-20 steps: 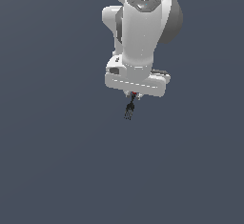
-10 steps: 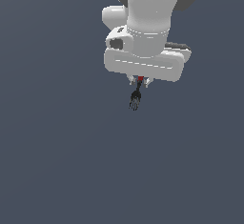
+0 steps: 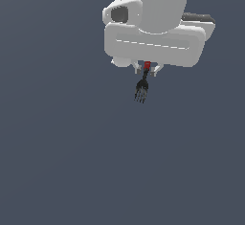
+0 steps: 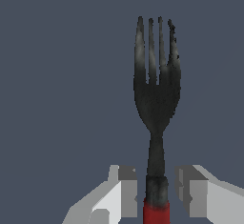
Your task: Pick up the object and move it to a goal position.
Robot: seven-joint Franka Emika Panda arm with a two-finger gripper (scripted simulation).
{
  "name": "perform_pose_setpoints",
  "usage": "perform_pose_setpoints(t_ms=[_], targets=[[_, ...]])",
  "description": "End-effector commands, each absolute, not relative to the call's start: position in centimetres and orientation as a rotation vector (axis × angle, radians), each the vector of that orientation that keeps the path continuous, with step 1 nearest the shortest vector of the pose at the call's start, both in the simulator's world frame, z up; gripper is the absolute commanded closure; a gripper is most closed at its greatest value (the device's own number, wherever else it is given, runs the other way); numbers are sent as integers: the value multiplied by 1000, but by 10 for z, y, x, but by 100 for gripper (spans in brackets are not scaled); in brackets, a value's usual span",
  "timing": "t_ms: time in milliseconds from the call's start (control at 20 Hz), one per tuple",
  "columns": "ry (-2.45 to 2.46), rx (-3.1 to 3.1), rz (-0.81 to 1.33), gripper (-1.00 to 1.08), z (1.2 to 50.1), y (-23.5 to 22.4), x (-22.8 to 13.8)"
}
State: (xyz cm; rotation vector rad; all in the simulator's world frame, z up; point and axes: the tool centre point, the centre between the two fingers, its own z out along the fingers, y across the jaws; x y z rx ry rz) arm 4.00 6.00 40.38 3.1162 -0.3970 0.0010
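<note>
The object is a small fork (image 3: 142, 88) with a red handle and a black tined head. It hangs tines-down from under the white hand in the exterior view. My gripper (image 3: 148, 70) is shut on its red handle, with only a short red stub showing between the fingers. In the wrist view the fork (image 4: 156, 104) stretches away from the camera, its handle (image 4: 156, 212) pinched between my two grey fingertips (image 4: 125, 189). Most of the handle is hidden inside the grip. The fork is lifted off the surface.
A plain dark grey-blue ground (image 3: 57, 162) fills both views. The bulky white arm (image 3: 158, 23) fills the upper part of the exterior view. No goal marker shows.
The arm has come much closer to the exterior camera and looms larger, carrying the fork with it. The fork has risen and shifted slightly toward the exterior view's right.
</note>
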Motion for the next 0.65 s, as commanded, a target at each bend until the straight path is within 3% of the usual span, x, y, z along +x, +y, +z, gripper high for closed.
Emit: perform_pose_setpoints(t_ms=[0, 600], targets=[[-397, 3116, 0, 108, 413, 61, 43], [-396, 3116, 0, 108, 429, 63, 50]])
